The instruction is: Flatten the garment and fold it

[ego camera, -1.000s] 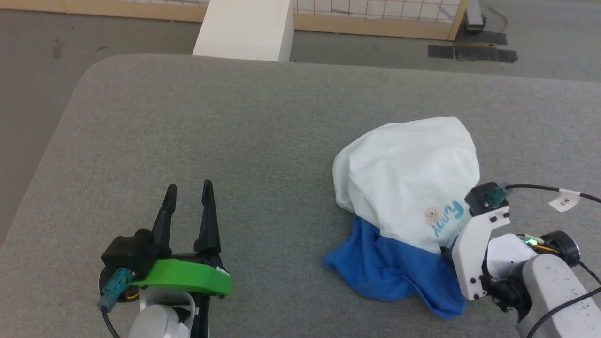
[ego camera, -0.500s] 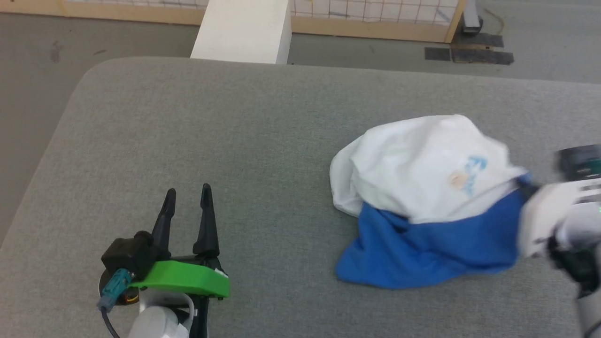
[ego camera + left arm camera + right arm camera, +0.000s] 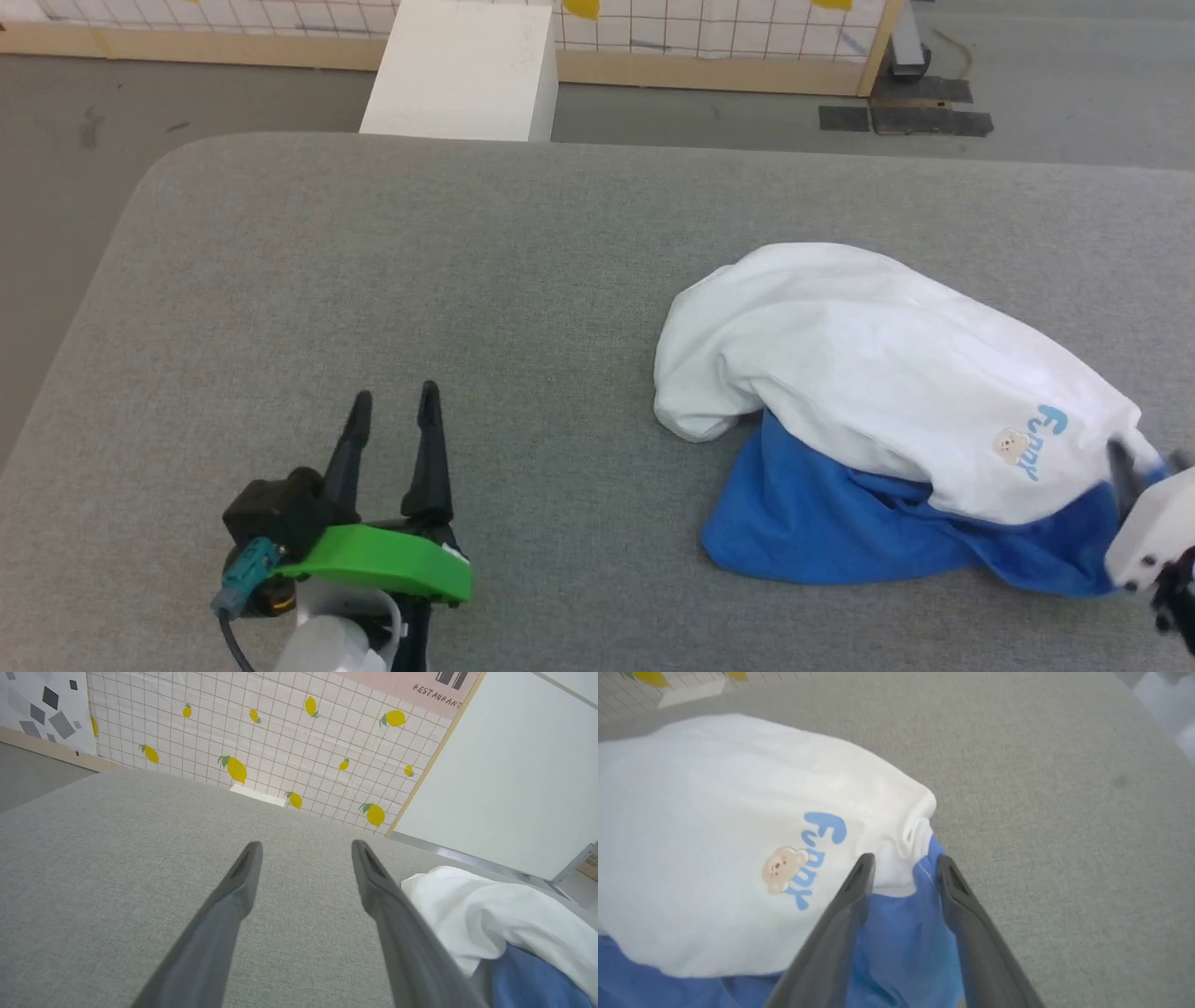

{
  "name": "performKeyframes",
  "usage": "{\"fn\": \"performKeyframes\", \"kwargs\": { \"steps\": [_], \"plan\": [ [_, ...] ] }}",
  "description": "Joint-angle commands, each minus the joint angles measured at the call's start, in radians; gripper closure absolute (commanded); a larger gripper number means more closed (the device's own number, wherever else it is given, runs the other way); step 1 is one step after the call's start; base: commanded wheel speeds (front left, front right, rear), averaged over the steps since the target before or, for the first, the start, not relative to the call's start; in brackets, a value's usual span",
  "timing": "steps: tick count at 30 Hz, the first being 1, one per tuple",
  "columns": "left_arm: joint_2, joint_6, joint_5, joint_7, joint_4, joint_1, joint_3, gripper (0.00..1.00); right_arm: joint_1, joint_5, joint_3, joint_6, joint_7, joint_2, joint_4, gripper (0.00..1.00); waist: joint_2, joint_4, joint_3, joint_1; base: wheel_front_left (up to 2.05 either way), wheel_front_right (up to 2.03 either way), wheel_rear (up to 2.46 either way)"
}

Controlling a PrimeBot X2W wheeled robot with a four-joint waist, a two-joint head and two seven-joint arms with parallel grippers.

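On the right half of the grey table [image 3: 373, 261] the shirt [image 3: 896, 373] lies in a rumpled heap, its white body humped over bunched blue cloth and its lettering [image 3: 1046, 439] facing up near the right end. At that end the right gripper [image 3: 906, 858] has its jaws parted and straddles the blue edge where it meets the white. Cloth shows between the fingers, but nothing looks pinched. Well apart to the left, the left gripper [image 3: 396, 394] hovers over bare table, jaws wide and empty. The risk, as I judge it, is that closing here could catch both the blue layer and the white fold above it, so a pull would drag the whole heap rather than spread it. A shallow bite on that thin edge could also slip free. As for containers, the white box [image 3: 457, 75] on the floor beyond the table shows a closed top, and what it holds I cannot tell.
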Motion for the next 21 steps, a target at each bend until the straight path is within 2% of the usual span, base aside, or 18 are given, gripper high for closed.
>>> {"fn": "performKeyframes", "kwargs": {
  "steps": [1,6,12,17,21],
  "plan": [
    [-0.003,-0.005,-0.013,-0.004,0.007,-0.016,-0.008,0.0,-0.021,0.01,-0.011,-0.002,-0.05,0.004,-0.025,0.0,-0.0001,-0.006,-0.009,0.0,0.0,0.0,0.0],
    [-0.003,-0.021,-0.068,0.021,0.033,-0.058,-0.084,0.0,-0.026,0.023,-0.057,-0.002,-0.168,0.028,-0.092,0.0,-0.0001,-0.015,-0.029,0.0,0.0,0.0,0.0],
    [-0.003,-0.05,-0.133,0.244,0.059,-0.209,-0.289,0.0,0.003,0.009,-0.06,-0.002,-0.175,0.037,-0.146,0.0,-0.0001,-0.028,-0.03,0.0,0.0,0.0,0.0],
    [-0.003,-0.006,-0.196,0.489,0.118,-0.336,-0.477,0.0,0.009,0.023,-0.043,-0.002,-0.161,0.038,-0.141,0.0,-0.0001,-0.067,-0.011,0.0,0.0,0.0,0.0],
    [-0.003,0.048,-0.213,0.682,0.177,-0.396,-0.608,0.0,0.007,0.032,-0.034,-0.002,-0.167,0.038,-0.116,0.0,-0.0001,-0.103,0.006,0.0,0.0,0.0,0.0]
  ]
}}
